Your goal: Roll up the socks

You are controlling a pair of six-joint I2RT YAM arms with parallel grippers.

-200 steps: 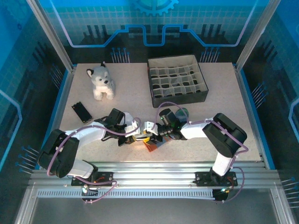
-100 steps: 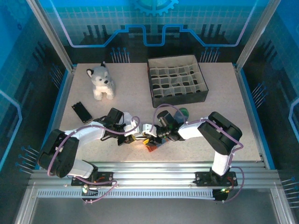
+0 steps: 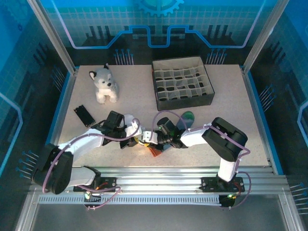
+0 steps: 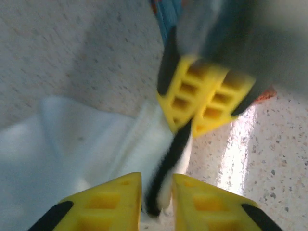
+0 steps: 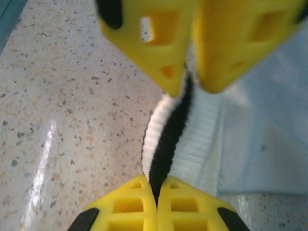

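Fingers on the left arm [image 4: 108, 199] sit slightly apart with the cuff of the white ribbed fabric sock with a black stripe [image 4: 144, 139] between them, maybe barely touching it. The right fingers [image 5: 130, 204] pinch that same cuff tight, low over the speckled counter [image 5: 57, 120].

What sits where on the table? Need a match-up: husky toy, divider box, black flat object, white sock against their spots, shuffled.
Things:
1. husky toy
2. divider box
3. black flat object
4. white sock

Places:
A. far side, right of centre
B. near middle, pinched in the right fingers
C. far left
D. left side, nearer than the husky toy

Pairs: 1-C, 2-A, 3-D, 4-B
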